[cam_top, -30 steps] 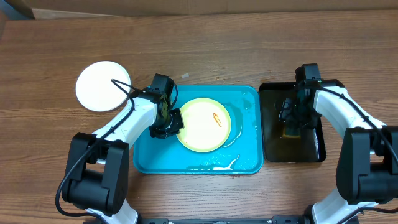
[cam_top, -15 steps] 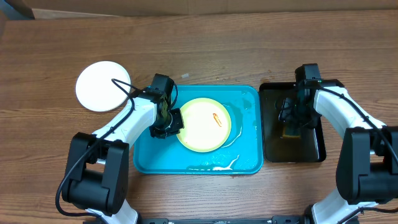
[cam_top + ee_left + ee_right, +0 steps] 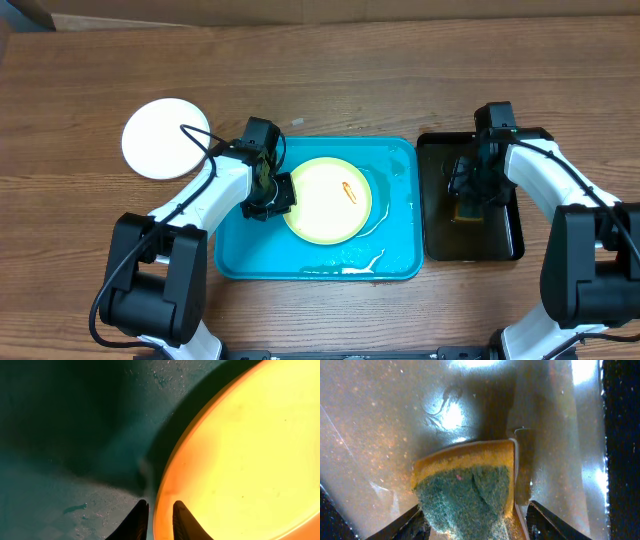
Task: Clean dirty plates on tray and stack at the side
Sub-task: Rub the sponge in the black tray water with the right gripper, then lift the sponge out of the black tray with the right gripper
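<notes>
Pale yellow plate (image 3: 328, 200) lay flat, smeared face up, in turquoise tray (image 3: 400, 255) whose long axis ran left-right, left gripper (image 3: 159, 512) stood part open around the plate's left rim, right gripper (image 3: 475, 512) stood open around sponge (image 3: 465, 485) in black tray (image 3: 500, 240).

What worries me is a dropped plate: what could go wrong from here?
The left gripper has yet to close on the rim of the pale yellow plate; on the wet-looking tray it may slip free when lifted. The plate's orange smear is uncleaned while the right gripper is still open around the sponge in the black tray; stacking now would leave it dirty.
</notes>
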Controlling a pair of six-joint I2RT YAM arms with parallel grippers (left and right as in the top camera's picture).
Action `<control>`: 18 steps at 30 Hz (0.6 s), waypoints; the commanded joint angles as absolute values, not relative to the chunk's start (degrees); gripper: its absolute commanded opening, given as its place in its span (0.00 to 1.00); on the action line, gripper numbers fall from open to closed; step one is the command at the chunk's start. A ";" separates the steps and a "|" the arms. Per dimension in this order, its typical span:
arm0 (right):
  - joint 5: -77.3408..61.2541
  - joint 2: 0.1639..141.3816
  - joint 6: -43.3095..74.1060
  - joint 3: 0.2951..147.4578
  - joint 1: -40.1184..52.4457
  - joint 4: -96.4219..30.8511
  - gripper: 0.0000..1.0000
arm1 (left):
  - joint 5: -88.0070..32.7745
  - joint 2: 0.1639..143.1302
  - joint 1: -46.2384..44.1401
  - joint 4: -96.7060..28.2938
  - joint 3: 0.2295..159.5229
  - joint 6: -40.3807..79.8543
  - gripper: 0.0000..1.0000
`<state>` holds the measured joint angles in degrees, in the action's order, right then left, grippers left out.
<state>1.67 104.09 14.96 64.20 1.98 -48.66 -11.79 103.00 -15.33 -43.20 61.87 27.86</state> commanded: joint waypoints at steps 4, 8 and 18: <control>1.39 103.66 15.00 63.96 2.20 -47.64 0.62 | -11.86 102.83 -15.40 -43.11 63.26 26.33 0.17; 1.39 103.66 15.00 63.96 2.20 -47.83 0.62 | -11.86 102.83 -15.40 -43.11 63.26 26.33 0.16; 1.19 103.66 15.00 63.90 2.22 -49.45 0.61 | -11.86 102.83 -15.40 -43.20 63.26 26.33 0.17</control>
<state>1.65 104.09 14.96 64.20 1.98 -49.30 -11.79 103.02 -15.33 -43.22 61.98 27.83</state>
